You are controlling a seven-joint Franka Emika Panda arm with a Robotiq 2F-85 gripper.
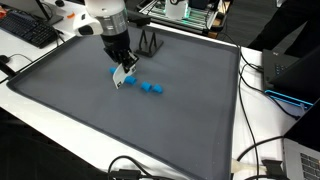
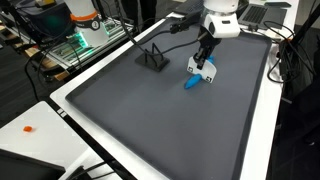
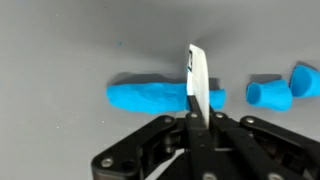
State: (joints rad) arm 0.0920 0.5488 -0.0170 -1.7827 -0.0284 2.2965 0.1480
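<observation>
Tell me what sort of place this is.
Probably a robotics lab or workshop. A keyboard sits on the white bench, loose cables run beside the grey mat, and a green-lit equipment rack stands behind.

I work in a lab or tech office, white table [image 1: 50, 108] under a grey mat [image 1: 150, 130], black keyboard [image 1: 28, 30] at my corner, loose cables [image 1: 255, 150] trailing, green-lit equipment rack [image 2: 85, 38] beside me
</observation>
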